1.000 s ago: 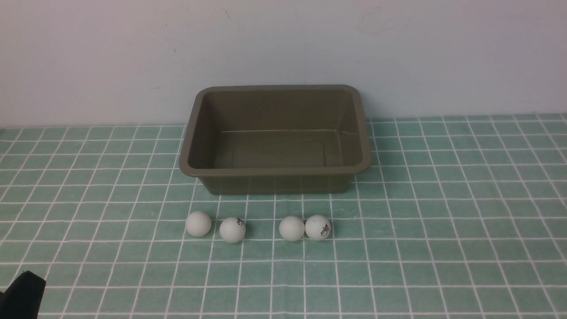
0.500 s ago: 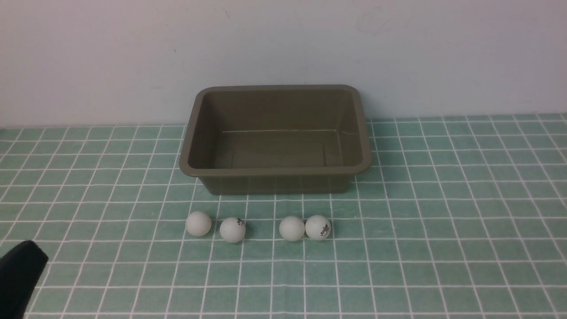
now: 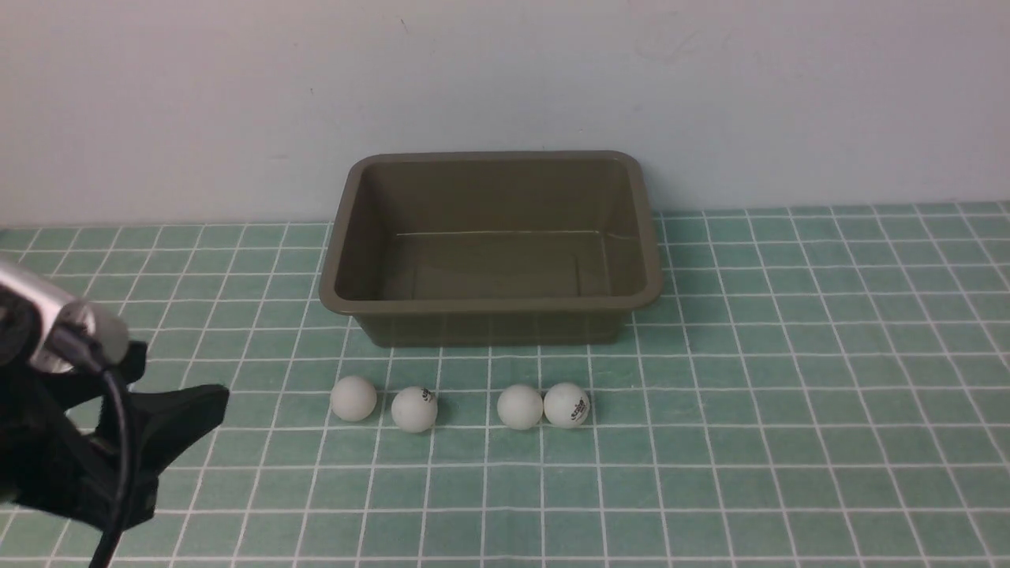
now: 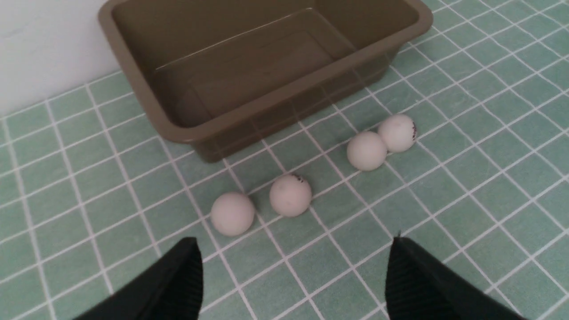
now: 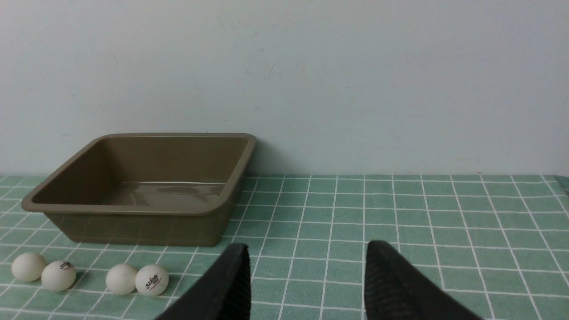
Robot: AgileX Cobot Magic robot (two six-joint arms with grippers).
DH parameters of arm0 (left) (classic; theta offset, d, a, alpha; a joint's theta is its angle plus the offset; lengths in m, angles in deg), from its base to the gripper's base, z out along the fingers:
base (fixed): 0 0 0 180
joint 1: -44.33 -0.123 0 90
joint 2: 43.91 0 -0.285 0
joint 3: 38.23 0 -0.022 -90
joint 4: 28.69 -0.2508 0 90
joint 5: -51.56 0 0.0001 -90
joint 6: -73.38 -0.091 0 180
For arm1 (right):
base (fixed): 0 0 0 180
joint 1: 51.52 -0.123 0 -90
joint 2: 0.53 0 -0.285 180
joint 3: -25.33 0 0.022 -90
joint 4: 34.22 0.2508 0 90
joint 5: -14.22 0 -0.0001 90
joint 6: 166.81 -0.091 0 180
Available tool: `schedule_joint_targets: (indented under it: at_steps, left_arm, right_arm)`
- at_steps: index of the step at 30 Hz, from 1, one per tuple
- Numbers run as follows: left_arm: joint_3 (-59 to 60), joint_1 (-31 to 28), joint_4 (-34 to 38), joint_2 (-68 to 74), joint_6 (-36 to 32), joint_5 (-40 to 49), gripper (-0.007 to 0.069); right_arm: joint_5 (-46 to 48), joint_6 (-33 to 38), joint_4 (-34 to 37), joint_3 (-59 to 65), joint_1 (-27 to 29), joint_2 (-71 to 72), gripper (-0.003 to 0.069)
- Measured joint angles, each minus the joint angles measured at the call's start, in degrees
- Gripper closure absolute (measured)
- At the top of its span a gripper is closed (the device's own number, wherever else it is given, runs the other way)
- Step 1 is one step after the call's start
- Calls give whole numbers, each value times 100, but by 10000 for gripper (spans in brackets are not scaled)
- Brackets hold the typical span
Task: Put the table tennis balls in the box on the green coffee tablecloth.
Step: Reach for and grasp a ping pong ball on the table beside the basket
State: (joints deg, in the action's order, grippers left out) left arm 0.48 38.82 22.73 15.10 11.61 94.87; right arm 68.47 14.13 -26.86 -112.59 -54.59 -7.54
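Table tennis balls (image 3: 413, 409) on green coffee tablecloth (image 3: 789, 394), outside box (image 3: 489, 304).
Four sit in a row near the box's front wall, in the tabletop's middle; left claw (image 4: 293, 242) and right claw (image 5: 309, 246) both stand apart, empty.

Box (image 3: 489, 304) smooth plastic; balls (image 3: 414, 409) matte; tablecloth (image 3: 789, 394) cloth.

Left hand (image 3: 180, 377) has swung up into front view from the low corner, jaws wider apart; table tennis balls (image 4: 232, 213) now just ahead of it.
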Motion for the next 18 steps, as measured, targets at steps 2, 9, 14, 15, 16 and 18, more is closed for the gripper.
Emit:
schedule_joint_targets:
  at_steps: [2,9,14,15,16,18]
  left_arm:
    - [-81,0,96,354,-101,0,95]
    - [-455,0,169,1631,-202,-75,92]
    - [-723,0,175,2383,-139,-217,92]
    - [-810,0,175,2553,-101,-245,92]
    - [-861,0,175,2676,-74,-266,92]
    - [-948,0,175,2875,-7,-301,92]
  right_arm:
    - [44,0,6,0,0,0,332]
    - [194,1,38,0,0,0,332]
    - [257,1,167,0,0,0,332]
    - [257,7,202,0,0,0,332]
    - [257,7,231,0,0,0,332]
    - [257,7,276,0,0,0,332]
